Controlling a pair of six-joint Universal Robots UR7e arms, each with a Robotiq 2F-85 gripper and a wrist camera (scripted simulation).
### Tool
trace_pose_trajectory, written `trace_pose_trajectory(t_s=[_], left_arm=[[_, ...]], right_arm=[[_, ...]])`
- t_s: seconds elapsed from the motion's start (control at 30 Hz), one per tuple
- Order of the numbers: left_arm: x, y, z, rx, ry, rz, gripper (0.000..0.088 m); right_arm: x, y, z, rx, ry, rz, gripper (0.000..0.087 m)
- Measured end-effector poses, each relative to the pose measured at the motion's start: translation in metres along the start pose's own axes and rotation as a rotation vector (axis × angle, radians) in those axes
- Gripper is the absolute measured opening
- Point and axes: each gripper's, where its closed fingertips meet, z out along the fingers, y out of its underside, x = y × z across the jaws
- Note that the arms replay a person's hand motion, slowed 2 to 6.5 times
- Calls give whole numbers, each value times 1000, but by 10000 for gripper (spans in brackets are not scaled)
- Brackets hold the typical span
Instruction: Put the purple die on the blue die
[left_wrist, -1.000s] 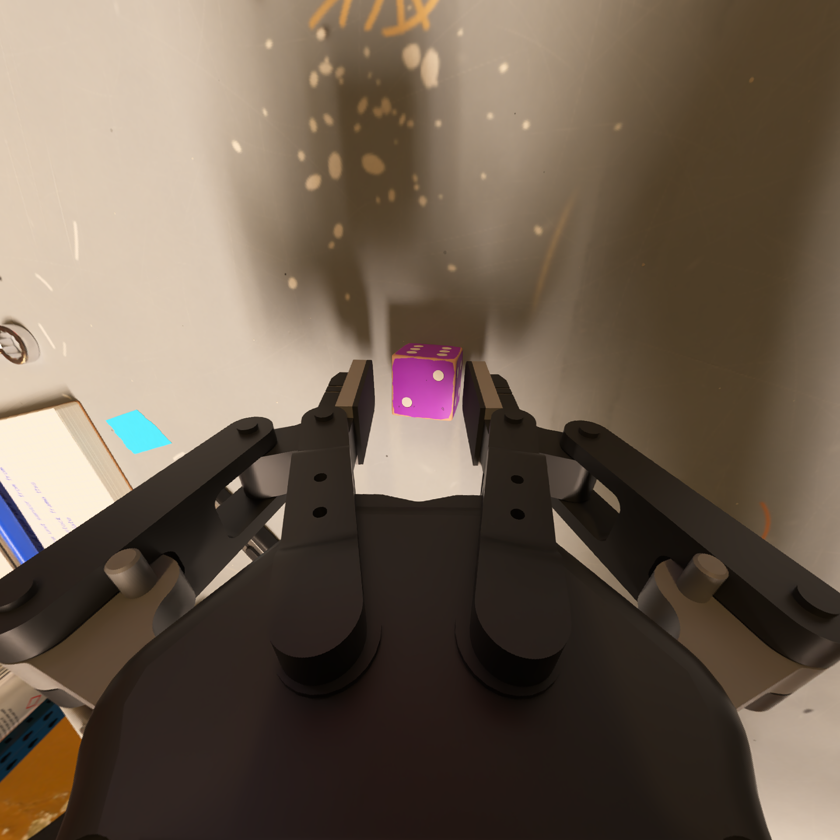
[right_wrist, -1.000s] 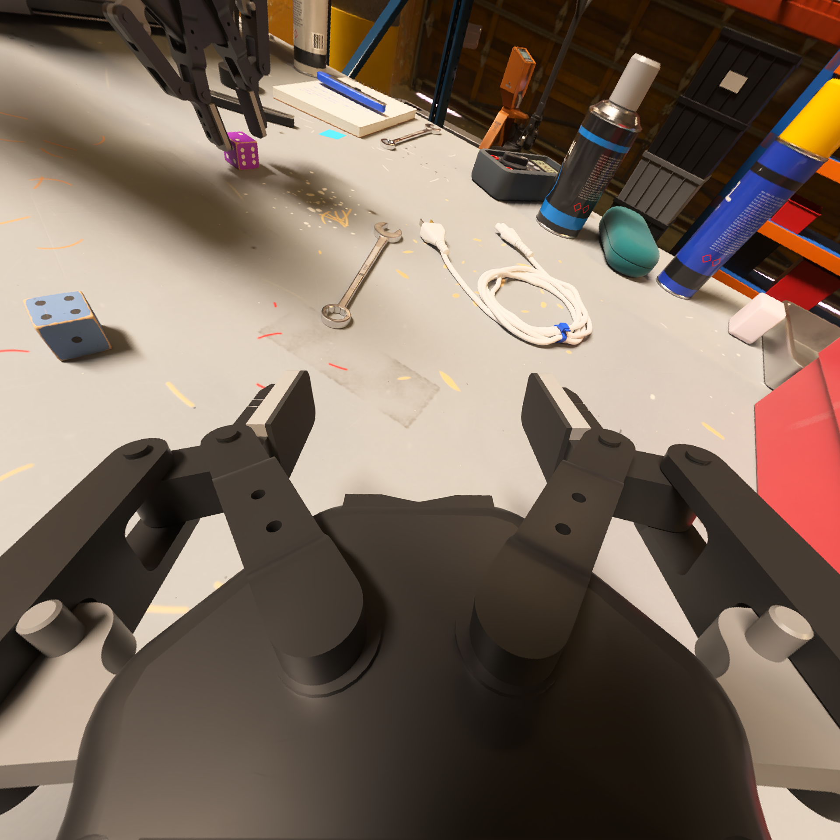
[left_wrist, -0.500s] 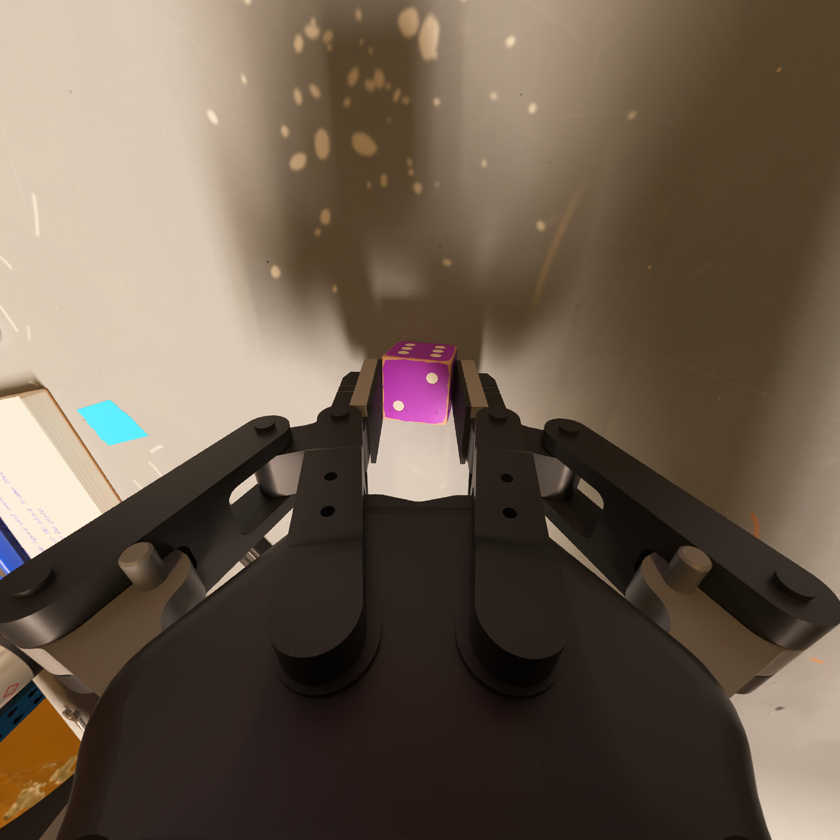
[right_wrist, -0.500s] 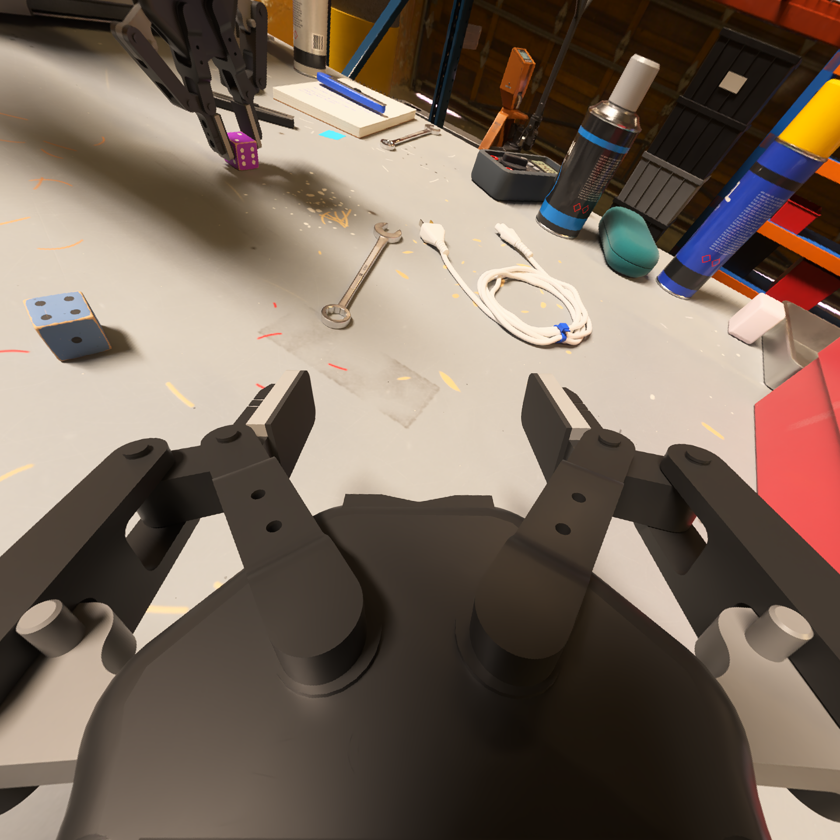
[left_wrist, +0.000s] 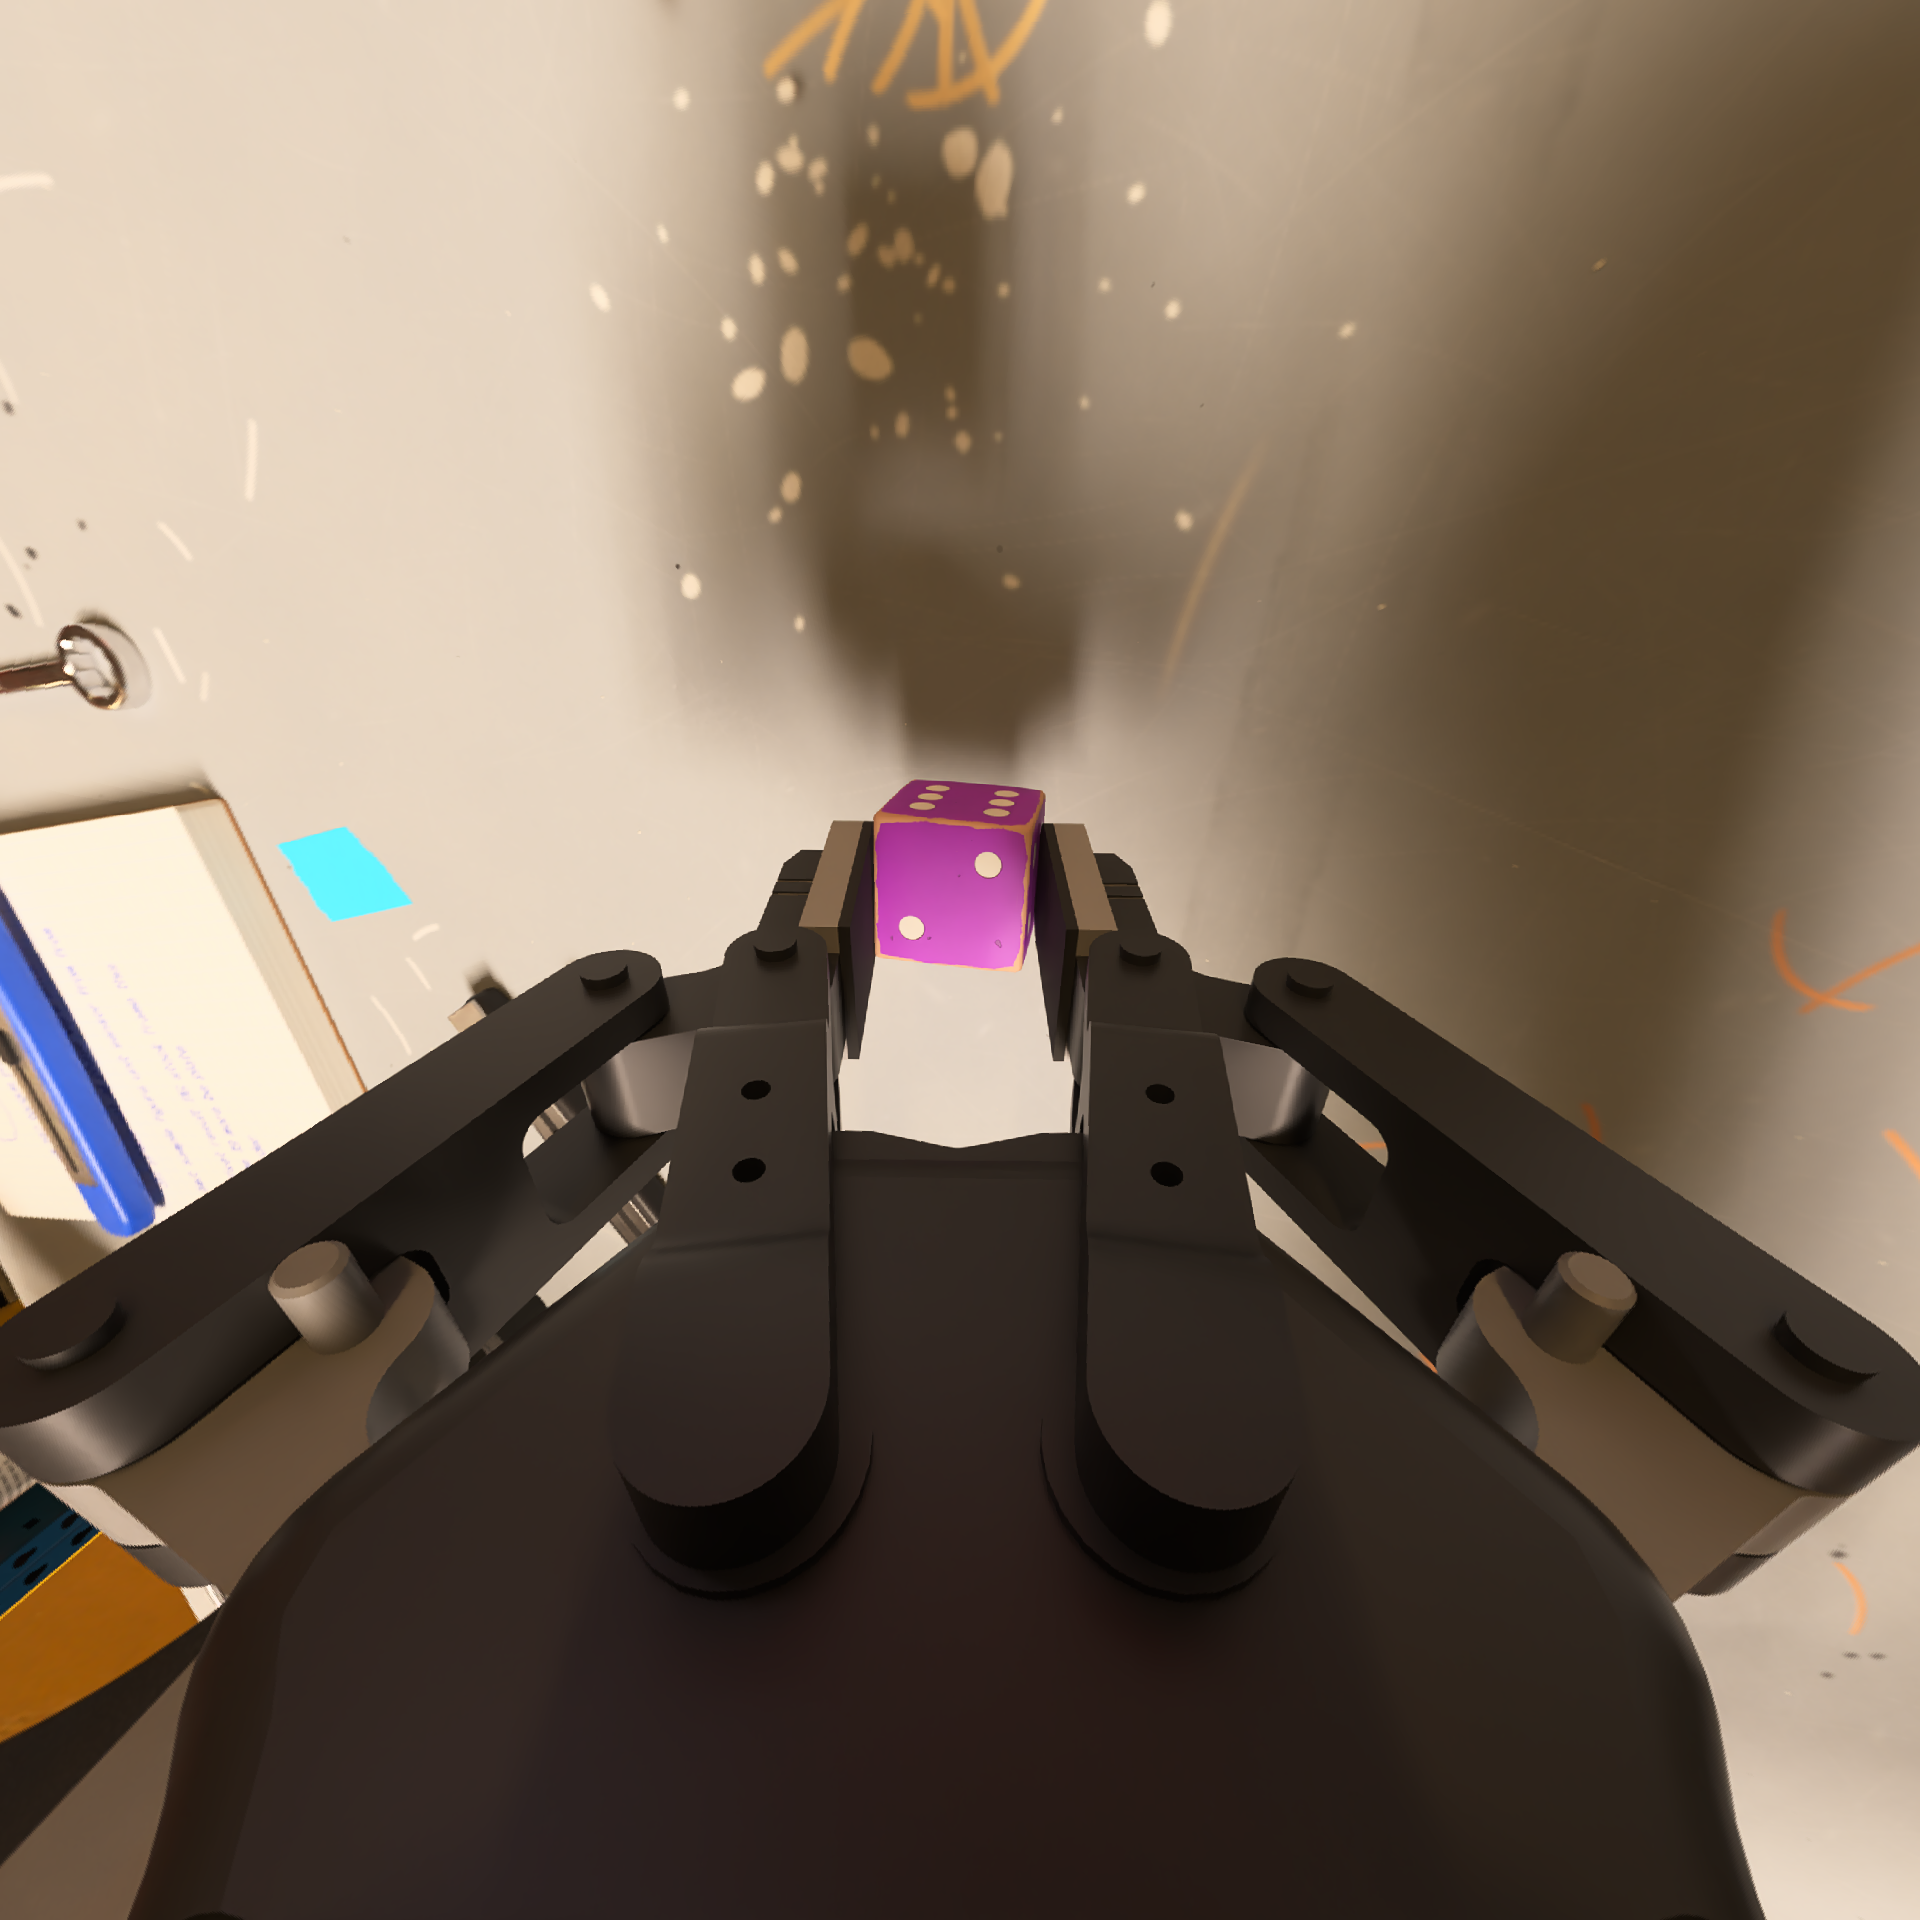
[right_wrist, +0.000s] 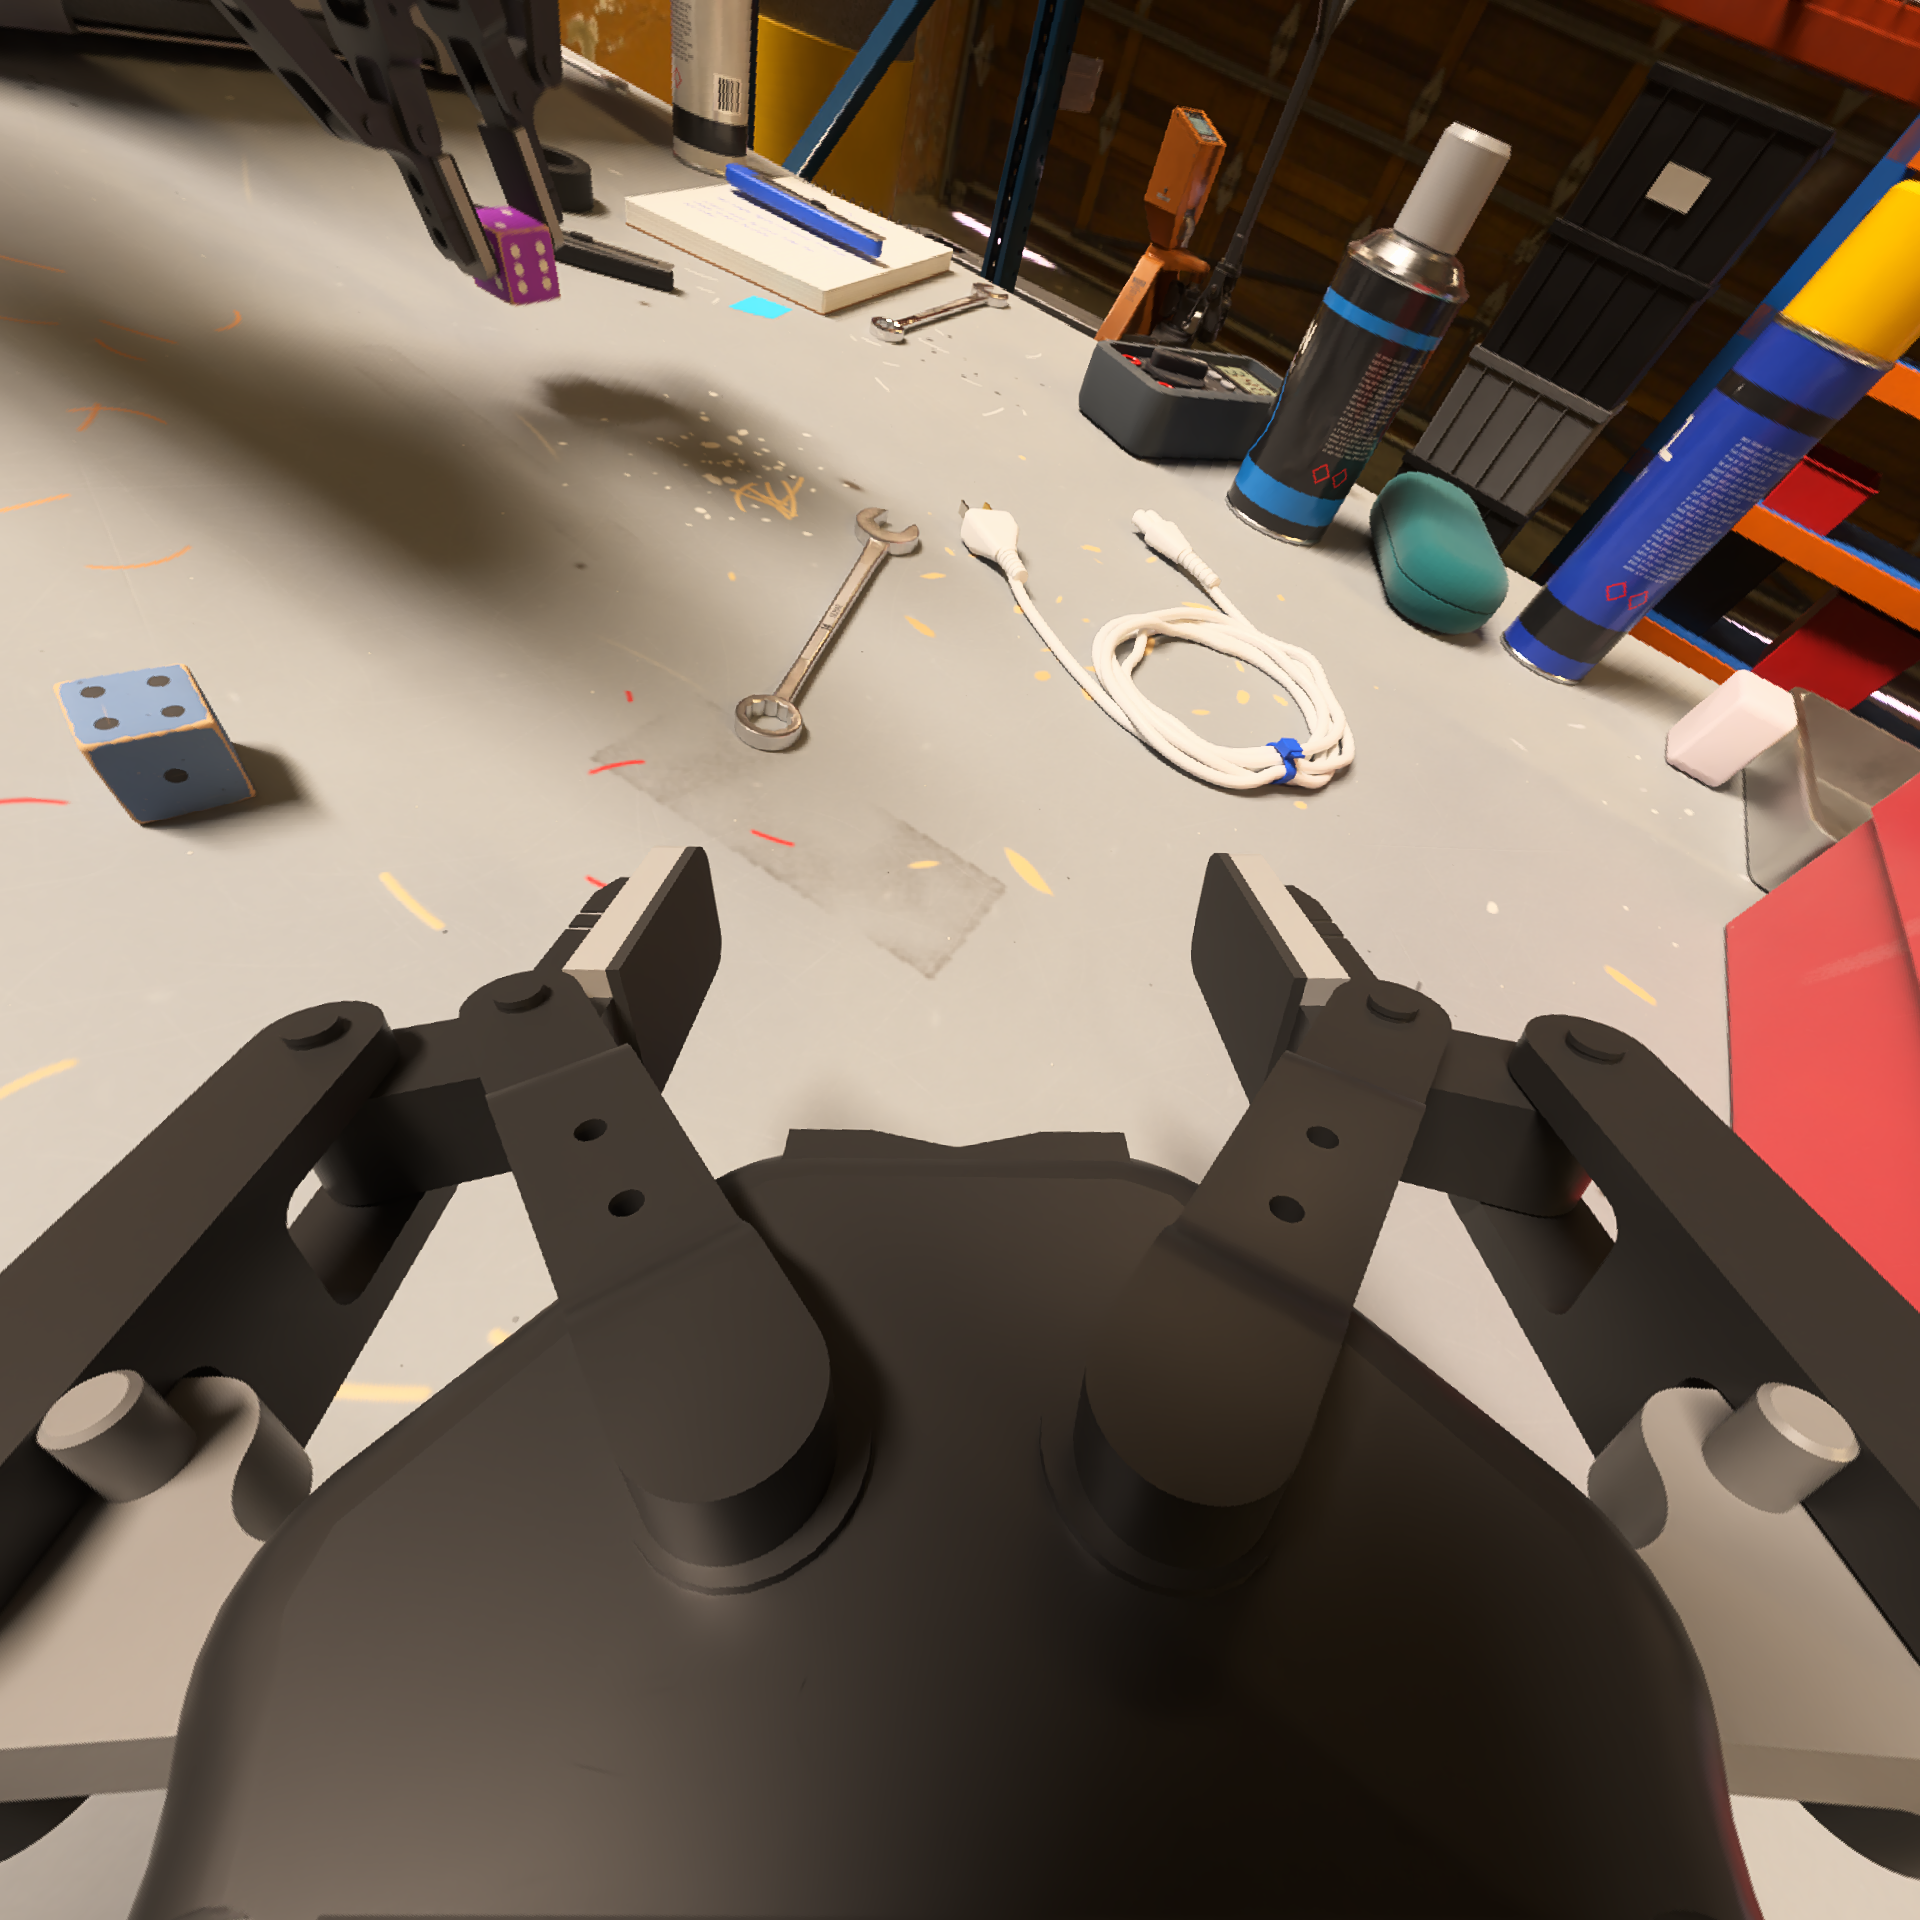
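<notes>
The left gripper (left_wrist: 957, 891) clamped the purple die (left_wrist: 956, 878) above the scuffed grey bench (right_wrist: 416, 540) (paint-flecked, shelving behind); the blue die (right_wrist: 154, 740) sat well apart. The right gripper (right_wrist: 956, 914) gaped, holding nothing.

Matt dark plastic-looking links w/ dull grey metal pins on left gripper (left_wrist: 957, 940) & right gripper (right_wrist: 956, 914). Purple die (left_wrist: 956, 883) smooth, slight sheen, edges worn to tan; blue die (right_wrist: 156, 740) matt, chipped pale at corners like painted wood. Table (right_wrist: 416, 1039) matt grey, scuffed & paint-flecked; wrench (right_wrist: 826, 629) shiny metal, cable (right_wrist: 1226, 686) smooth white plastic, spray can (right_wrist: 1351, 343) glossy, notepad (right_wrist: 790, 244) matt paper.
</notes>
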Motion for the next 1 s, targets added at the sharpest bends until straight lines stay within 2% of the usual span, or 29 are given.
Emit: trace_pose_trajectory(t_s=[0.27,0.63,0.83,1.0], left_arm=[[11,-8,-48,72,-46,-33,277],[55,-34,-115,163,-91,15,277],[88,-59,-134,190,-92,59,277],[118,-84,-138,205,-72,92,277]], right_arm=[[0,1,0,-4,-1,-2,789],[-1,1,1,-8,0,-8,787],[-1,1,1,-11,1,-14,786],[-2,1,1,-12,3,-17,785]])
